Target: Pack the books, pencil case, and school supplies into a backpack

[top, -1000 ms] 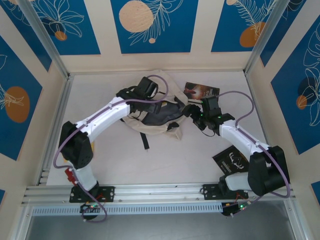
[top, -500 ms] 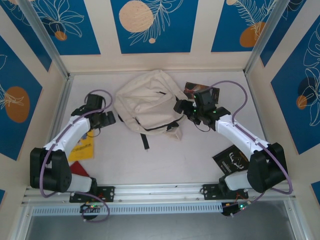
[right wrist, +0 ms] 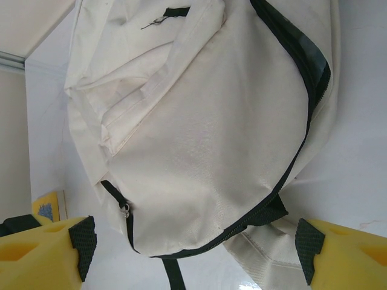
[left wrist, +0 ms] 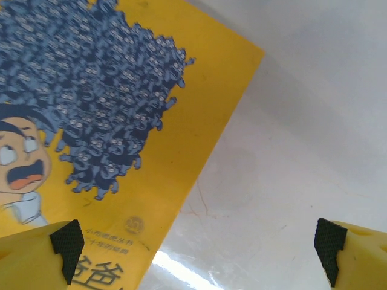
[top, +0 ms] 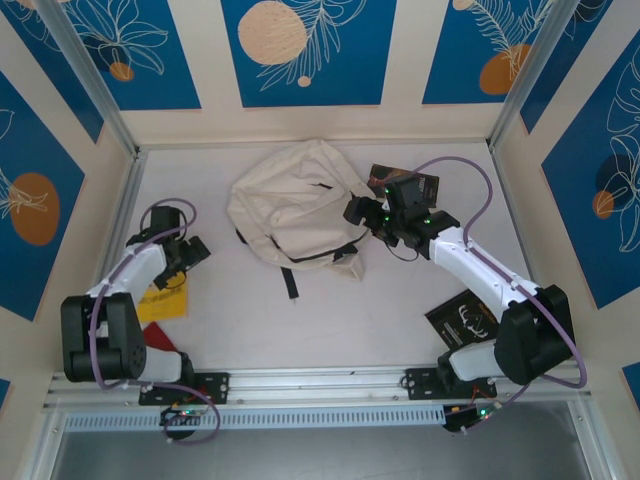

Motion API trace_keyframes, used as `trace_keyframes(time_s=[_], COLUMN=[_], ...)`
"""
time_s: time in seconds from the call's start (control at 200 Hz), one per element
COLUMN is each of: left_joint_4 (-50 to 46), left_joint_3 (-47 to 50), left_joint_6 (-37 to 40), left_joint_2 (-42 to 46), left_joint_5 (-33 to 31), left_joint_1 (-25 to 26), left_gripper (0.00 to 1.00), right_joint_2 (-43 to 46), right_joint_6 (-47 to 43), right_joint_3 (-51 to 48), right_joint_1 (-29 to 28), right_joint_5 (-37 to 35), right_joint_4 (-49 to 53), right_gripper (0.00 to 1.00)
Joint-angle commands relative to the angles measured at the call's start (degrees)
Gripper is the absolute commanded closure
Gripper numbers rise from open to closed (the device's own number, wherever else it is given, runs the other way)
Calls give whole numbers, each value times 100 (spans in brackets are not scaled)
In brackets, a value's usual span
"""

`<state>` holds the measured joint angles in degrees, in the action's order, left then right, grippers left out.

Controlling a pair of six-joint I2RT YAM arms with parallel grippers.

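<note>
Backpack (top: 298, 205) – cream-white, black zips – lies flat in the upper middle of the top view, on the white table (top: 330, 320). A black strap trails from its lower edge toward the bottom of the frame.

Left gripper (top: 186, 258) sits at the left of the top view, well apart from the backpack, just above a yellow book (top: 165, 300) that lies near the left wall. A red item (top: 160, 338) lies below that book, partly under the arm; what it is cannot be told.

Left wrist view: jaws stand wide, left gripper (left wrist: 196, 248) empty, its black pads (left wrist: 68, 241) at the bottom corners. Beneath them lie the yellow book's (left wrist: 193, 115) cartoon cover, filling the upper left, and bare table (left wrist: 302, 151) to the right.

Right gripper (top: 355, 213) sits at the backpack's right edge in the top view. A dark brown book (top: 425, 184) lies just behind it, partly covered by the wrist. A black book with white emblem (top: 462, 322) lies at the lower right, beside the right arm's base.

Right wrist view: jaws wide, right gripper (right wrist: 193, 248) holding nothing. The backpack (right wrist: 205, 133) spreads across the frame beyond the pads (right wrist: 83, 240) – curved black zip on the right, a zip pull at lower left. Whether the fingers touch the fabric cannot be told.
</note>
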<state>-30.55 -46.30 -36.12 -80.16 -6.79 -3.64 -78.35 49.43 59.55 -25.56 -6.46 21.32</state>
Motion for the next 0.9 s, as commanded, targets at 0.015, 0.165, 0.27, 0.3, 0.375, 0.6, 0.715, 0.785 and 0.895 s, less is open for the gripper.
trace_keyframes(time_s=[0.015,0.165,0.27,0.3,0.375,0.6,0.715,0.785,0.895], left_joint_4=[202,318,467,518,621,1009,1140,1175,1317], left_joint_3=[108,217,309,330,345,355,294,222,166], left_joint_6=[-92,-132,-202,-218,-260,-493,-719,-839,-1110], left_joint_2=[-203,-341,-416,-449,-553,-843,-804,-822,-915], left_joint_5=[380,591,844,945,1154,1860,2054,2123,2166], left_joint_1=[-75,-68,-46,-40,-23,130,413,687,1228], left_gripper=[0,1,1,1,2,4,5,5,5], right_joint_2=[-19,-3,-10,-21,-36,-57,-80,-109,-159], right_joint_6=[-49,-44,-35,-30,-21,-13,3,13,39], right_joint_3=[171,162,162,161,162,171,161,171,189], right_joint_1=[-41,-37,-37,-37,-37,-36,-53,-55,-88], right_joint_5=[-4,-35,-46,-53,-66,-93,-84,-71,-40], right_joint_4=[135,162,161,157,166,202,198,201,203], right_gripper=[13,13,12,13,13,13,13,13,13])
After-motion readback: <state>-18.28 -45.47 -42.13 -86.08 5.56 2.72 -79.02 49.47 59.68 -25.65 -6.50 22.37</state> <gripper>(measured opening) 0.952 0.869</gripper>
